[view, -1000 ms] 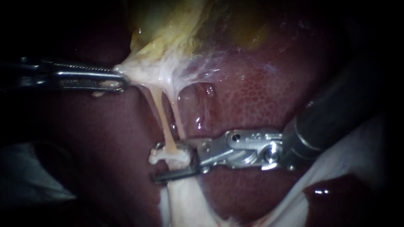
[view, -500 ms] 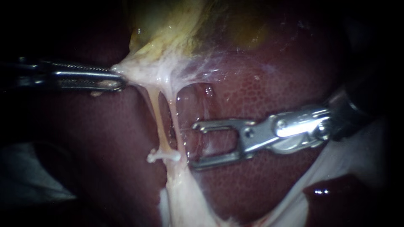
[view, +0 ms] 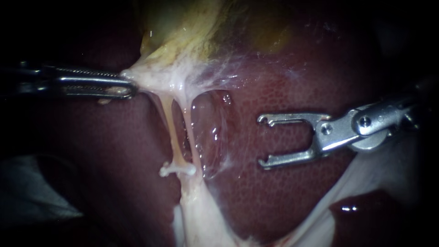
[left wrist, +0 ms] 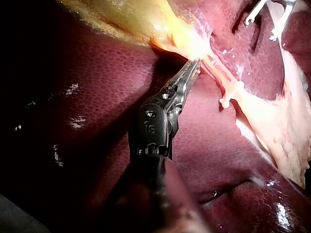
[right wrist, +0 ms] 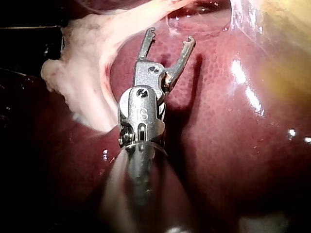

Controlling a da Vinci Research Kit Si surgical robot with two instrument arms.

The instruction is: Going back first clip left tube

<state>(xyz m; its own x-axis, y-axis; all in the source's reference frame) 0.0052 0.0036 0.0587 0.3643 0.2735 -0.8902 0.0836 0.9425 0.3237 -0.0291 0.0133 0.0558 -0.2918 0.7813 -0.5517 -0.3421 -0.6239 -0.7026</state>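
Observation:
Two pale tubes run down from the yellowish gallbladder (view: 192, 32). The left tube (view: 170, 123) carries a white clip (view: 177, 169) across its lower end; the right tube (view: 191, 130) runs close beside it. My left instrument (view: 128, 84) comes in from the left, jaws shut on the whitish tissue at the gallbladder's neck, holding it taut. My right instrument (view: 263, 141) hangs over the liver (view: 283, 91) well to the right of the tubes, its two hooked jaws open and empty. In the left wrist view the clip (left wrist: 232, 93) sits ahead of my left instrument (left wrist: 194, 65).
Dark red liver surrounds the tubes. A pale sheet of tissue (view: 201, 219) spreads below the clip, and white gauze-like material (view: 384, 174) lies at the lower left. In the right wrist view, pale tissue (right wrist: 87, 58) lies beside my right instrument (right wrist: 167, 39).
My right instrument has let go of the clip, leaving it on the left tube, and drawn back to the right with jaws open. The left instrument has held still.

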